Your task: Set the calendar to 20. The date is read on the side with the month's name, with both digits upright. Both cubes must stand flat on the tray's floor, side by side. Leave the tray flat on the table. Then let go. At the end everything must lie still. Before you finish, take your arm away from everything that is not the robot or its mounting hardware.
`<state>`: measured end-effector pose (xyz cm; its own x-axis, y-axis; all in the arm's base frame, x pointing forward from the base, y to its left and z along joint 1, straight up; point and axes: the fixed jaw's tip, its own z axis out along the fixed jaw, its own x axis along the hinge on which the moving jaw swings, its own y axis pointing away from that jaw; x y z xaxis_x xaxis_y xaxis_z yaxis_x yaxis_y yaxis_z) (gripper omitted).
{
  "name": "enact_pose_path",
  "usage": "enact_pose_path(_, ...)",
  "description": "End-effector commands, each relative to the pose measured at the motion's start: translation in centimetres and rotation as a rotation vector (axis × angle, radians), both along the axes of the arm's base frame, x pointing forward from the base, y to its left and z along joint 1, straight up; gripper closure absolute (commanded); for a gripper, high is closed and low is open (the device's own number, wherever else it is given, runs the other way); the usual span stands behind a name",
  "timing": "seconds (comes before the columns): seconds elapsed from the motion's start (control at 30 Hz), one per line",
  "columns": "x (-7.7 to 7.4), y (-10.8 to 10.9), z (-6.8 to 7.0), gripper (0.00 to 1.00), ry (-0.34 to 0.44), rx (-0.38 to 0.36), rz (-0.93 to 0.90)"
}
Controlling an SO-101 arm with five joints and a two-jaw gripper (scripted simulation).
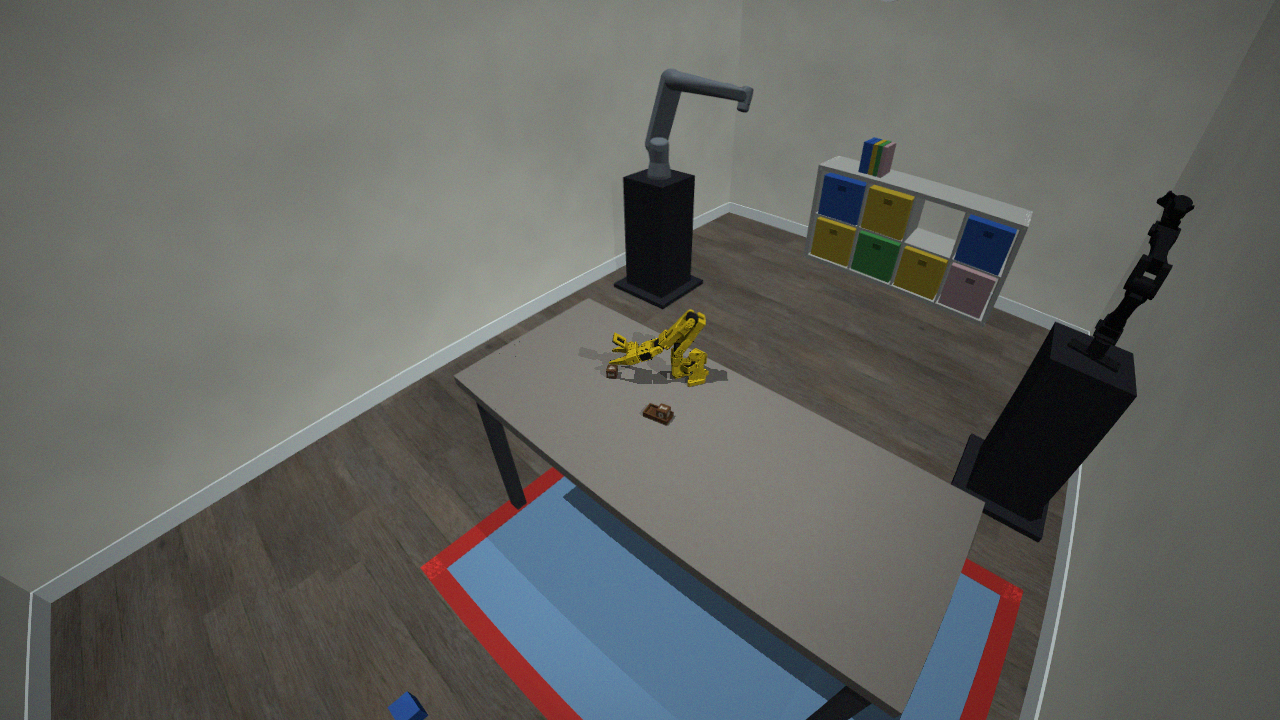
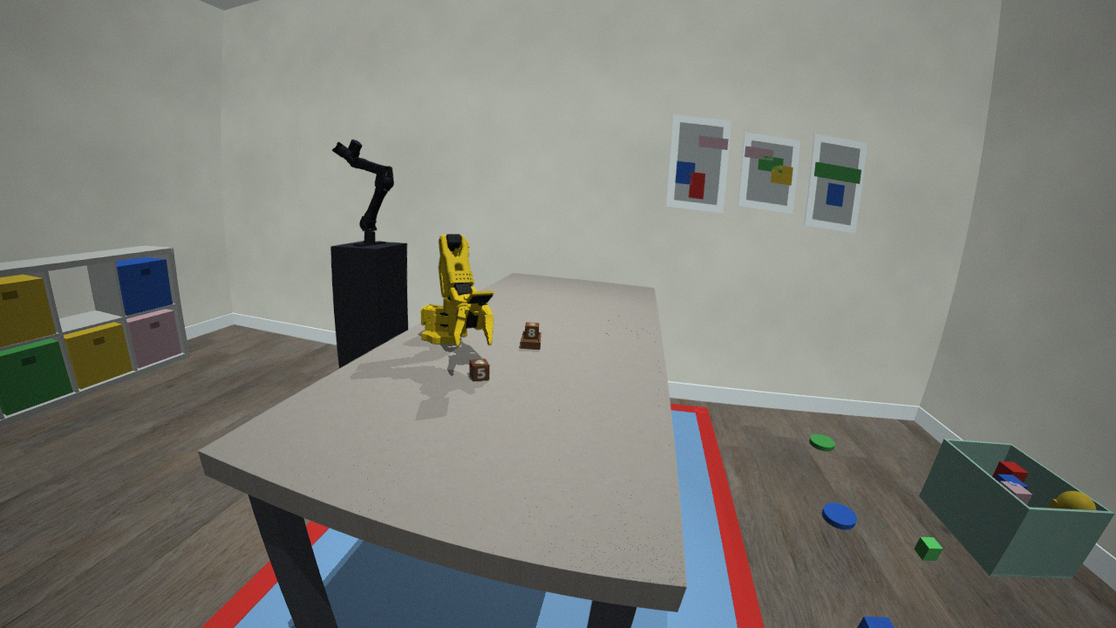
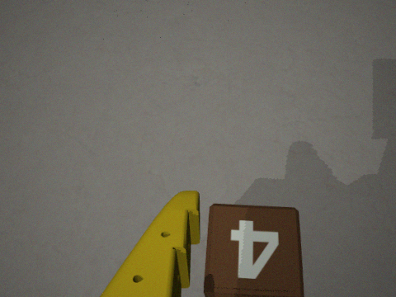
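A brown cube [image 1: 611,371] [image 2: 479,371] [image 3: 252,252] lies flat on the table; the exterior view shows its 5, and the wrist view shows an upside-down 4 on its top. My gripper [image 1: 614,350] [image 2: 473,344] is open and empty, above the table and just beside the cube on the arm's side. In the wrist view one yellow finger [image 3: 165,247] stands left of the cube; the other is out of frame. The small brown tray [image 1: 650,412] [image 2: 530,344] stands flat and holds a second cube [image 1: 663,411] [image 2: 531,331] showing an 8. The month's name is not readable.
The table [image 1: 769,501] [image 2: 546,453] carries the arm's yellow base [image 1: 691,367] [image 2: 437,324] near its long edge. The tray stands to one side of the loose cube. Two other arms on black pedestals [image 1: 659,237] [image 1: 1047,429] stand away from the table.
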<state>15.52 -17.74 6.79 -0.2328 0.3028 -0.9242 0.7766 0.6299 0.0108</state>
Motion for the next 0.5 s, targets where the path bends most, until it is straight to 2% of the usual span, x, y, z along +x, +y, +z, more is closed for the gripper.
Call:
enact_pose_path(0.0, 0.5, -0.2, 1.7, 0.64, -0.043, -0.061, 0.013)
enact_pose_path(0.1, 0.6, -0.4, 3.0, 0.64, -0.082, -0.109, 0.013)
enact_pose_path(0.27, 0.7, -0.4, 6.0, 0.65, -0.175, -0.221, 0.012)
enact_pose_path(0.33, 0.7, -0.4, 6.0, 0.65, -0.175, -0.221, 0.012)
enact_pose_path(0.47, 0.5, -0.2, 8.6, 0.65, -0.25, -0.313, 0.012)
